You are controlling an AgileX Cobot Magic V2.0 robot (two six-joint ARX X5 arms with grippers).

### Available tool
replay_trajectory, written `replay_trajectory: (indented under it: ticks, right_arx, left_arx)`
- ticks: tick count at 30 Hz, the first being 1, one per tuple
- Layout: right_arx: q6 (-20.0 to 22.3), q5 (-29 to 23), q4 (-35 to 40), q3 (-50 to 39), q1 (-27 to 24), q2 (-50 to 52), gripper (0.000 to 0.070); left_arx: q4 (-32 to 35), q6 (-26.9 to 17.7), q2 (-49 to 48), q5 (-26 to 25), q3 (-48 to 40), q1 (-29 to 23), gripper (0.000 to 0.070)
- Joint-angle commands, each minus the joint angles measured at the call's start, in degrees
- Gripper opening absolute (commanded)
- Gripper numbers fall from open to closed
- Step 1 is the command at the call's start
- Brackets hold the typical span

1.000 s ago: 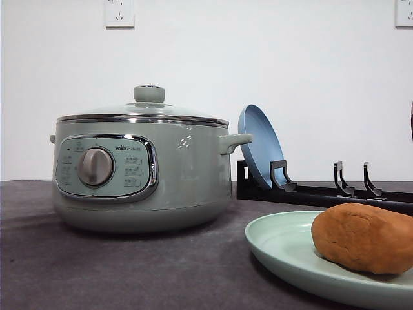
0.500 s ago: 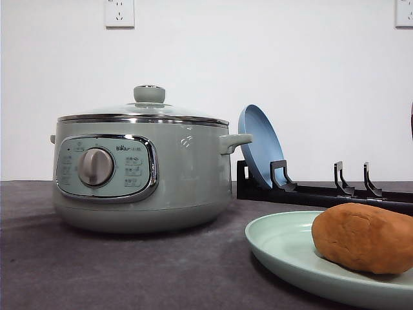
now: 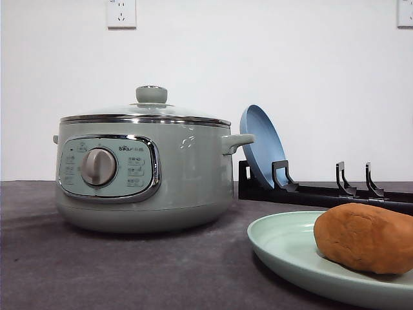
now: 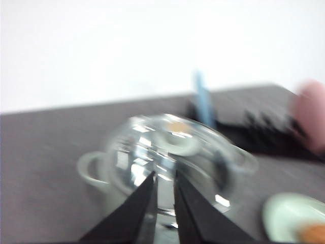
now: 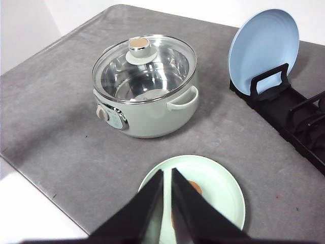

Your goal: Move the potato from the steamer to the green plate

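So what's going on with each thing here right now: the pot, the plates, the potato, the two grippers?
steamer: glass lid on, upright, looks empty inside
potato: lying on the green plate
green plate: flat on the table, holding the potato
blue plate: standing on edge in the black rack
left gripper: shut, above the steamer
right gripper: shut, above the green plate

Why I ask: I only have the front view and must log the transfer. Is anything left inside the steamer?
Observer: In the right wrist view, through the glass lid, the steamer shows a bare steel inside.
Operator: Where is the right gripper?
Observer: The right gripper is above the green plate and the potato, fingers nearly together, holding nothing.
Operator: And the left?
Observer: The left gripper is over the lid, blurred, fingers close together, gripping nothing.
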State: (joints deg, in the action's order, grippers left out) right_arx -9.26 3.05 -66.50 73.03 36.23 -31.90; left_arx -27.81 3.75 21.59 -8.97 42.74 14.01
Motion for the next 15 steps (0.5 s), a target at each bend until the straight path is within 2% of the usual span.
replay_trajectory:
  ticks: [1,4,7,12,15]
  right_arx:
    - [-0.5,-0.1,0.5,0.9,0.4,-0.2,0.0015]
    - [-0.5,-0.1,0.5,0.9,0.4,-0.2,0.0015]
    - [-0.5,-0.1,0.4,0.9,0.4,-0.2,0.0015]
    - [-0.5,-0.1,0.5,0.9,0.4,-0.2,0.0015]
    - [-0.5,-0.1,0.4,0.9,0.4,-0.2,0.0015]
  left_arx:
    - [8.1,-0.4,-3.3,0.0,-9.2,-3.4,0.0057]
    - [12.6,-1.1,-9.6,0.0,-20.2,-8.8,0.0057]
    - [13.9,-1.1,-14.7,1.0,-27.9,-11.7,0.0057]
    - [14.2,-0.2,-21.4,6.6,-35.3,-12.9,0.0057]
    - [14.6,-0.2,-21.4,10.4,-37.2,-12.9,0.0057]
